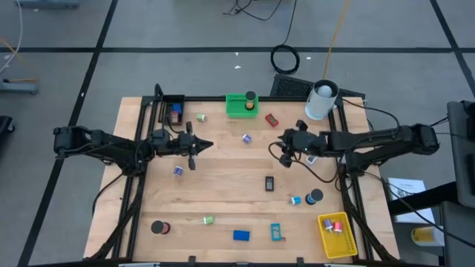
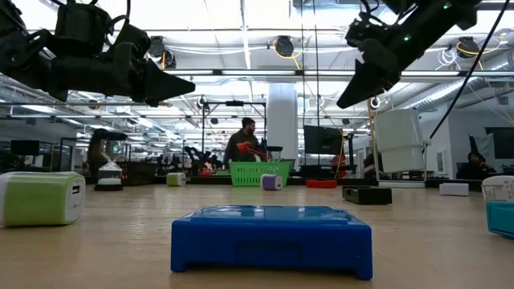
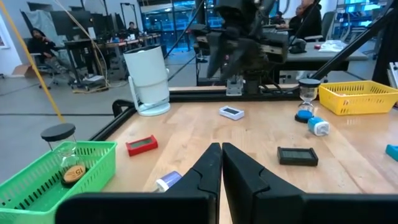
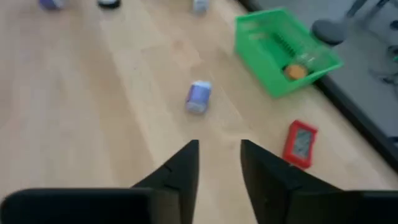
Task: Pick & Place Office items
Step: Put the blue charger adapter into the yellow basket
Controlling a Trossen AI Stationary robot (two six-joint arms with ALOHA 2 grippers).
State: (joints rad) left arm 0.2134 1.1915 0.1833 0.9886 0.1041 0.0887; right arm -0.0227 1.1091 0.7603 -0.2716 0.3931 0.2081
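Observation:
The office items lie scattered on the wooden table (image 1: 223, 185). They include a purple and white charger plug, a red block (image 1: 272, 119), a black block (image 1: 269, 183), a blue block (image 1: 241, 235) and black-capped sand timers. My left gripper (image 1: 206, 144) hovers left of centre, shut and empty, pointing toward the table's right; it also shows in the left wrist view (image 3: 221, 155). My right gripper (image 1: 282, 148) hovers right of centre, open and empty, pointing left. In the right wrist view (image 4: 219, 152) the purple and white charger plug and the red block (image 4: 300, 143) lie ahead of it. Both grippers hang well above the table in the low view.
A green bin (image 1: 241, 104) stands at the far middle, a black bin (image 1: 174, 111) at the far left, and a yellow bin (image 1: 338, 231) at the near right. A big white cylinder (image 1: 321, 100) stands at the far right. People show in the room beyond the table.

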